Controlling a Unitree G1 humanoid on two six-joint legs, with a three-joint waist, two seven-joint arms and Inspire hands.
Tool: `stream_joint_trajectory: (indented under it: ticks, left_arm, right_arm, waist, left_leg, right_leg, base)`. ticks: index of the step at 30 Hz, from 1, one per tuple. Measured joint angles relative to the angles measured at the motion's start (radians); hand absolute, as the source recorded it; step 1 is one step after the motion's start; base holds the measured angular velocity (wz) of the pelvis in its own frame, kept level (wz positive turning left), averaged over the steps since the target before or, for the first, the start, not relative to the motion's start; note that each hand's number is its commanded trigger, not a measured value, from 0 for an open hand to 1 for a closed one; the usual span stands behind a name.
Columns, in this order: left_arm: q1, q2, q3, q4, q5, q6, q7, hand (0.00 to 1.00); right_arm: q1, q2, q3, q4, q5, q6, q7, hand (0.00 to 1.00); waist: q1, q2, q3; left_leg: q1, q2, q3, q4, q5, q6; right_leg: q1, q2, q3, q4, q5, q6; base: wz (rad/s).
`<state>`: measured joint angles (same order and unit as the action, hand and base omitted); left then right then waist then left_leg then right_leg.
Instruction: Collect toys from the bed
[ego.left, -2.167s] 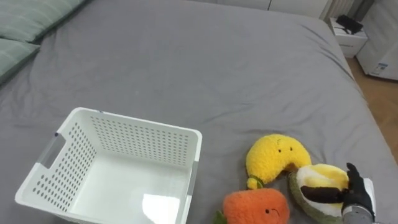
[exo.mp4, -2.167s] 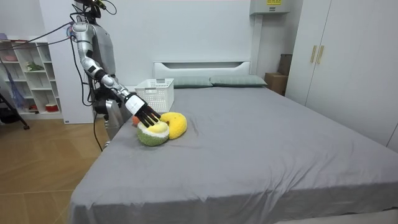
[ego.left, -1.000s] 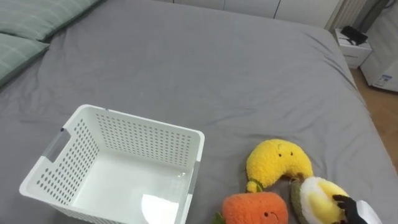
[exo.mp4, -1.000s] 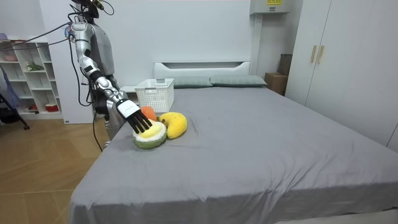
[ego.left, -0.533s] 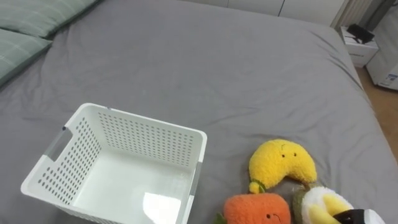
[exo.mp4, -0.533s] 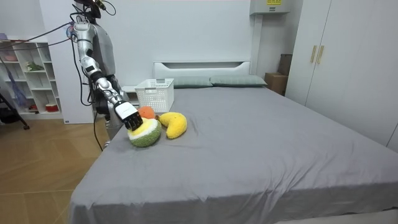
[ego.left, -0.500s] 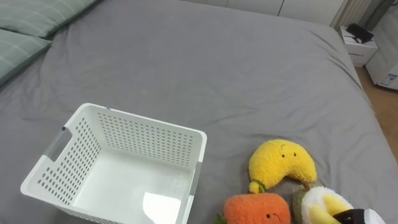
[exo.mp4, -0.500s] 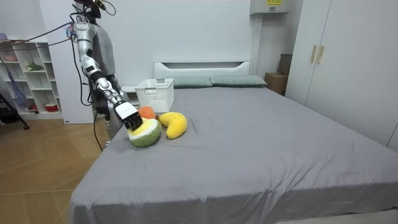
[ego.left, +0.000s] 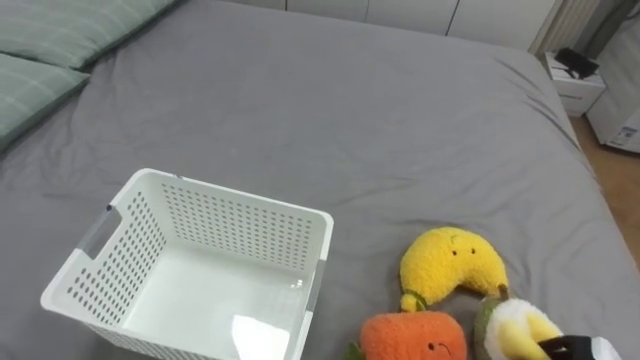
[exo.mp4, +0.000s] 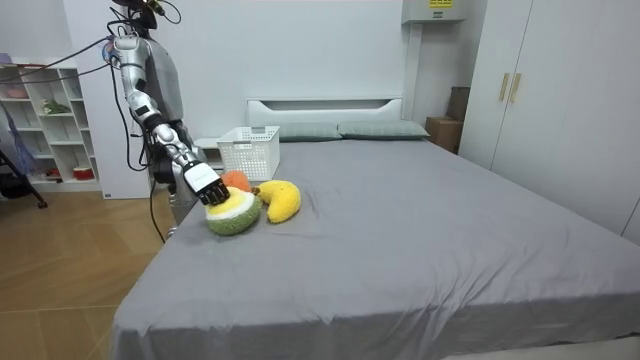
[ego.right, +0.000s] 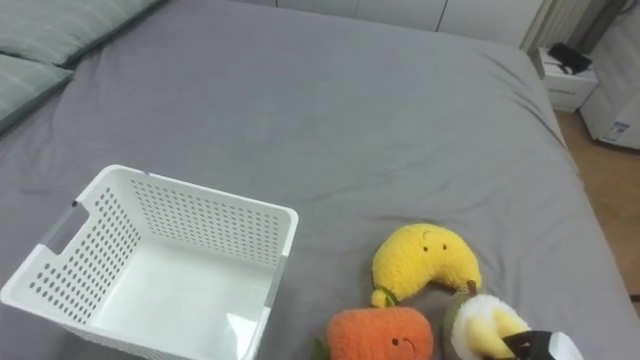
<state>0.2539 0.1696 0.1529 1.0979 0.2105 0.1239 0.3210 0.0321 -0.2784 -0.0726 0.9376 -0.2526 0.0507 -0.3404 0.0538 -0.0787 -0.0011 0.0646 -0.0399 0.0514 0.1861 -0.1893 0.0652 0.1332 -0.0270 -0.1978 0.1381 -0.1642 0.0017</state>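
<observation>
Left eye view: white basket (ego.left: 190, 265) sits empty by the bed's (ego.left: 330, 110) near edge. To its right, along the same edge, lie a yellow banana plush (ego.left: 452, 265), an orange plush (ego.left: 412, 336) and a durian plush (ego.left: 515, 330), close together. Right hand (ego.left: 565, 348) grips the durian plush.

Room view: robot stands at the bed's side edge, right arm reaching down onto the durian plush.

Right eye view: no toy in the basket.
</observation>
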Motion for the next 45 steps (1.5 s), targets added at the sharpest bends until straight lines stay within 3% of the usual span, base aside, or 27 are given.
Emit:
stream_joint_trajectory:
  ticks: [7,18,27,33,35,41,45]
  left_arm:
    - [0.001,-0.001,0.020,-0.002,0.001,0.000,0.000,0.00]
    - [-0.002,-0.004,0.042,-0.062,-0.002,0.000,0.003,0.00]
    - [-0.013,-0.018,0.039,-0.060,-0.002,-0.004,0.004,0.00]
    - [-0.013,-0.024,0.039,-0.061,-0.001,-0.004,0.004,0.00]
    - [-0.021,-0.024,0.038,-0.055,-0.002,-0.006,0.003,0.00]
    - [-0.035,-0.024,0.032,-0.016,0.000,-0.008,0.018,0.00]
    - [-0.039,-0.024,0.027,-0.016,-0.001,-0.007,0.019,0.00]
  right_arm:
    - [0.024,0.000,-0.038,-0.220,0.034,0.010,0.035,1.00]
    - [0.035,0.000,-0.056,-0.632,0.058,0.018,0.051,1.00]
    - [0.035,-0.002,-0.070,-0.864,0.063,0.017,0.093,1.00]
    - [0.023,-0.002,-0.067,-0.925,0.088,0.017,0.136,1.00]
    - [0.009,-0.002,-0.062,-0.925,0.093,0.017,0.144,1.00]
    - [-0.045,-0.003,0.026,-0.978,0.080,0.045,0.168,1.00]
    - [-0.082,-0.003,0.063,-1.038,0.073,0.054,0.188,1.00]
  waist:
    - [-0.021,0.001,-0.0026]
    - [-0.035,-0.008,0.0015]
    - [-0.053,0.009,-0.0006]
    - [-0.043,0.013,-0.0034]
    - [-0.024,0.011,-0.0027]
    - [-0.007,0.002,0.0026]
    - [0.020,0.001,0.0021]
  left_leg:
    - [0.000,-0.002,0.024,-0.022,0.009,0.005]
    - [0.011,0.009,0.074,-0.044,0.009,0.004]
    - [-0.007,0.011,0.079,-0.041,0.009,0.004]
    - [-0.016,0.011,0.077,-0.035,0.010,0.004]
    - [-0.013,0.011,0.079,-0.035,0.010,0.004]
    - [-0.021,0.012,0.075,-0.034,0.009,0.004]
    - [-0.021,0.012,0.072,-0.035,0.010,0.004]
  right_leg:
    - [-0.022,0.000,0.021,-0.002,0.000,0.000]
    - [-0.036,0.012,0.069,0.005,0.001,0.001]
    - [-0.056,0.012,0.073,0.021,0.002,0.001]
    - [-0.064,0.013,0.066,0.023,0.002,0.001]
    - [-0.063,0.012,0.065,0.025,0.002,0.001]
    - [-0.068,0.011,0.056,0.031,0.001,0.001]
    - [-0.068,0.011,0.049,0.030,0.002,0.001]
  base:
    - [-0.09]
    - [-0.12]
    - [-0.02]
    - [0.00]
    - [0.00]
    - [0.00]
    - [0.03]
